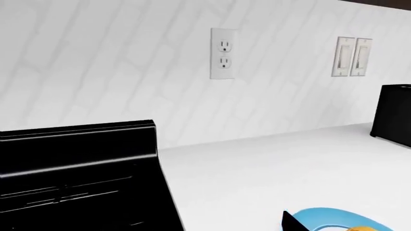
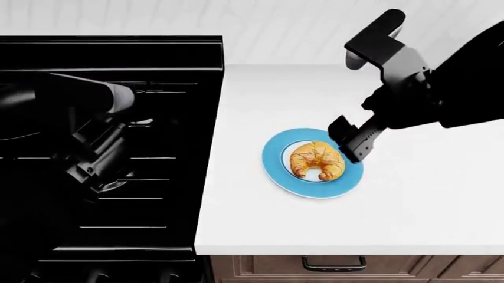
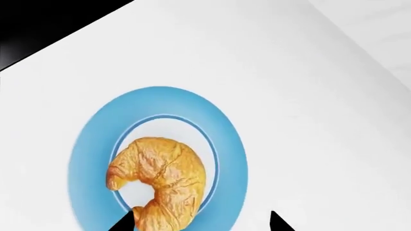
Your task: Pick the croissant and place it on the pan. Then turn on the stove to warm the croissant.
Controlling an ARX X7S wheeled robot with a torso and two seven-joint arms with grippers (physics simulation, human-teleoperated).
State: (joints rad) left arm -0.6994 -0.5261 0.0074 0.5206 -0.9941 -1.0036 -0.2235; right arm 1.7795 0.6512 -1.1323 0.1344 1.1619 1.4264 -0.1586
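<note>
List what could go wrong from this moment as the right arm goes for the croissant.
1. The right pincer is open over the plate's rim, off to one side of the croissant; descending from here could strike the rim and tip or slide the plate.
2. The croissant is curved and ridged; an off-centre pinch might roll it out.
3. The left arm hangs over the stove and may obstruct the later placement.

No readable text, label, brand, number or sign is to be found in any of the three views. The wall outlet (image 1: 223,53) and the paired switches (image 1: 352,56) are unmarked, and no lettering is shown on the stove (image 2: 110,153) or the plate (image 2: 277,167).
</note>
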